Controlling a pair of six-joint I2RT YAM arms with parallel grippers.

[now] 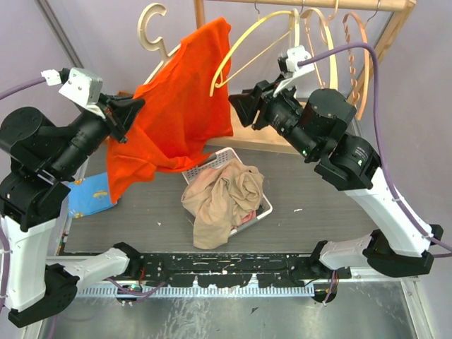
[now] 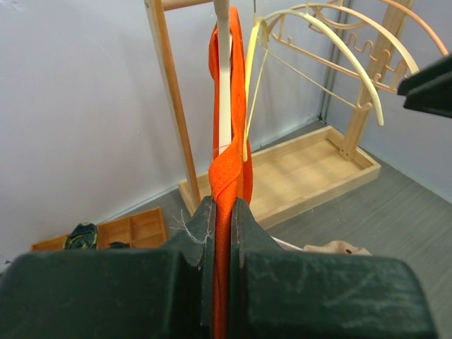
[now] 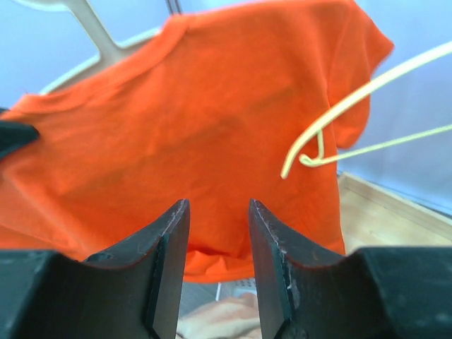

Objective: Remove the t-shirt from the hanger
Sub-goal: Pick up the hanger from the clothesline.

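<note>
Hanging at eleven o'clock above the table: an orange t-shirt (image 1: 180,106), draped over a cream hanger (image 1: 152,32), hem sagging toward eight o'clock. Clenched at its nine o'clock edge by the left gripper (image 1: 131,109), a fold of fabric pinched tight between the jaws. Faced from three o'clock by the right gripper (image 1: 240,106), jaws parted, grasping nothing, apart from the cloth. Just beside, at one o'clock, a yellow hanger (image 1: 247,49) on a wooden rack (image 1: 353,4). Below, at six o'clock, a white basket (image 1: 201,168) heaped with beige clothes (image 1: 222,201), resting on a dark grey table (image 1: 332,191). At eight o'clock, a blue printed thing (image 1: 92,196) at the table's edge. Behind, pale lilac walls (image 1: 99,28).
</note>
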